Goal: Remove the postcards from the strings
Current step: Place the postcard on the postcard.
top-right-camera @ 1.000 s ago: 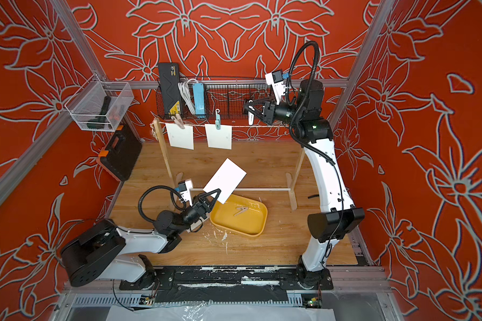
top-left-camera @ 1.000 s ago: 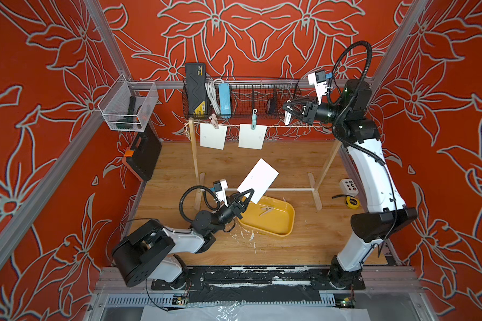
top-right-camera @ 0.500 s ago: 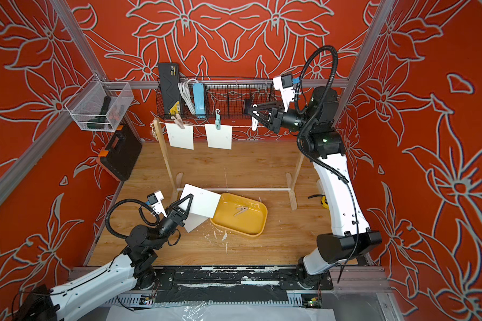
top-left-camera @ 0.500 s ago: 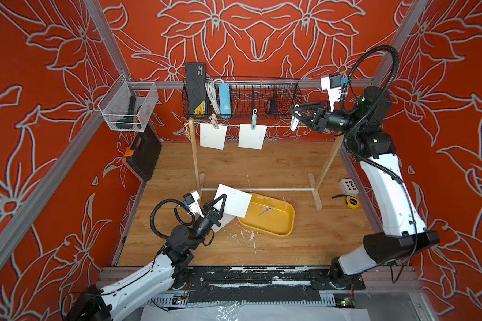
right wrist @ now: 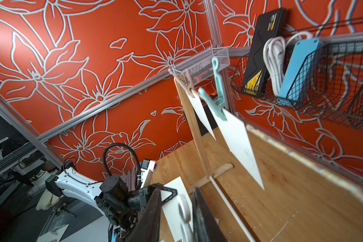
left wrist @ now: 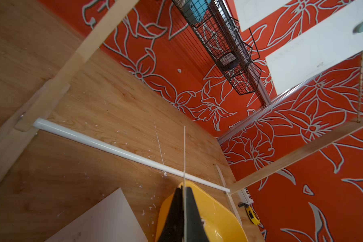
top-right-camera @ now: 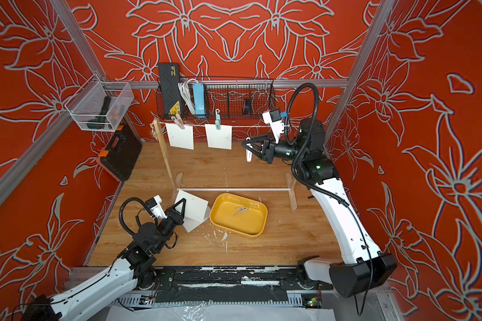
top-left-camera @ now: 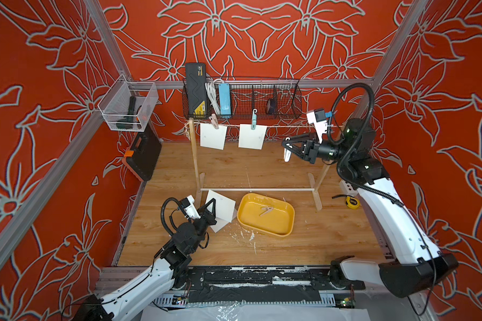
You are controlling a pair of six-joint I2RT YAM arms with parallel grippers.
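Left gripper (top-left-camera: 210,203): clamped on a card (top-left-camera: 224,207), low over the table (top-left-camera: 262,166). In the left wrist view the black fingers (left wrist: 174,213) press on the card's thin edge from both sides.
Held card: tilted, its far side just beside the tray (top-left-camera: 276,219). I cannot tell whether the two touch.
Flat card (top-left-camera: 218,226): lies on the table under the held one, partly covered (only a corner and one edge show in both top views).
Right gripper (top-left-camera: 284,144): raised in the air, closed on a white pin (top-left-camera: 286,155) that hangs down from between the tips.
Right gripper's place: below the string (top-left-camera: 290,126), near the right post (top-left-camera: 322,178), apart from both hung cards.
String: stretched between the left post (top-left-camera: 194,155) and the right post, in front of the wire basket (top-left-camera: 262,102).
Hung cards: two, side by side toward the left post. The left one (top-left-camera: 212,136) hangs under a pink pin (top-left-camera: 214,120), the right one (top-left-camera: 250,136) under a teal pin (top-left-camera: 253,122).
Tray: yellow, on the table in front of the rod (top-left-camera: 256,189), with one pin (top-left-camera: 266,211) lying in it.
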